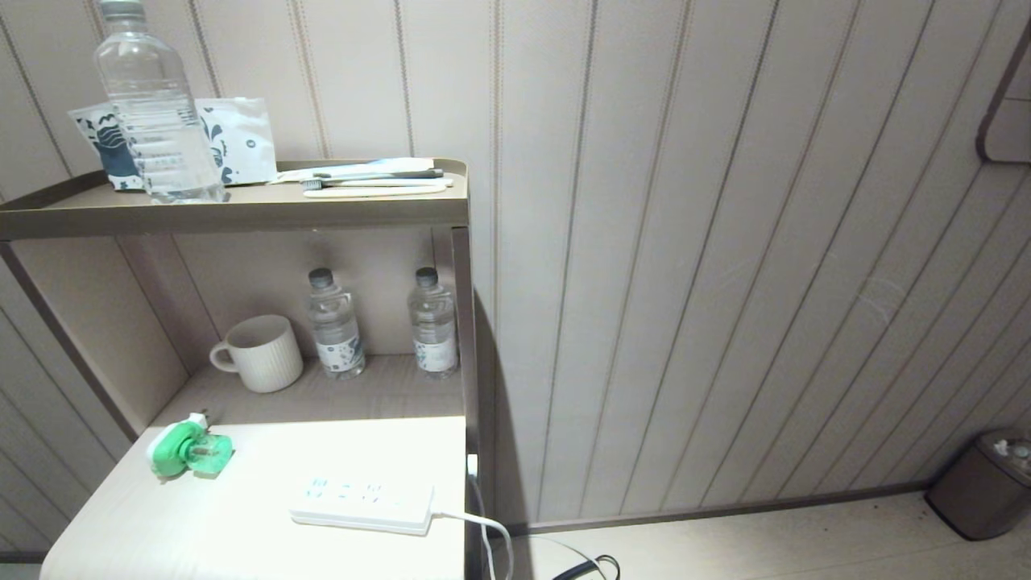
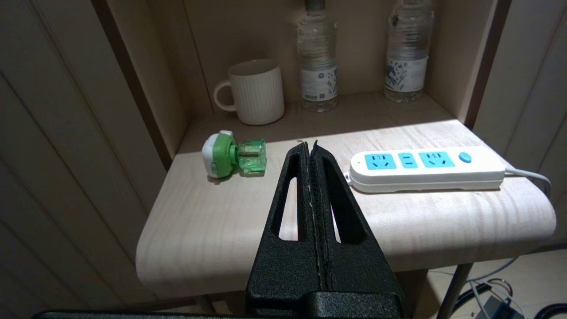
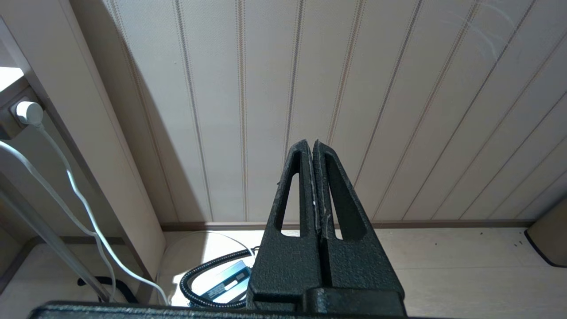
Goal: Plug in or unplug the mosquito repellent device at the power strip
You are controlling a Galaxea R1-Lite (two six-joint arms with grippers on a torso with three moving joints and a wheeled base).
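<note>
The mosquito repellent device [image 1: 189, 448] [image 2: 234, 154], white and green with a clear green bottle, lies on its side on the pale wooden shelf [image 1: 242, 532], unplugged. The white power strip [image 1: 362, 498] [image 2: 427, 168] lies flat to its right, all blue sockets empty, its cord leaving at the right end. My left gripper [image 2: 310, 144] is shut and empty, held back in front of the shelf's near edge, pointing between device and strip. My right gripper [image 3: 309, 142] is shut and empty, parked low, facing the panelled wall. Neither arm shows in the head view.
A white ribbed mug [image 1: 259, 353] and two small water bottles [image 1: 336, 325] [image 1: 433, 322] stand at the shelf's back. On the upper shelf are a large bottle [image 1: 153, 105], packets and toothbrushes. The strip's cord [image 1: 483, 528] hangs off the right. A bin [image 1: 984, 483] stands on the floor at right.
</note>
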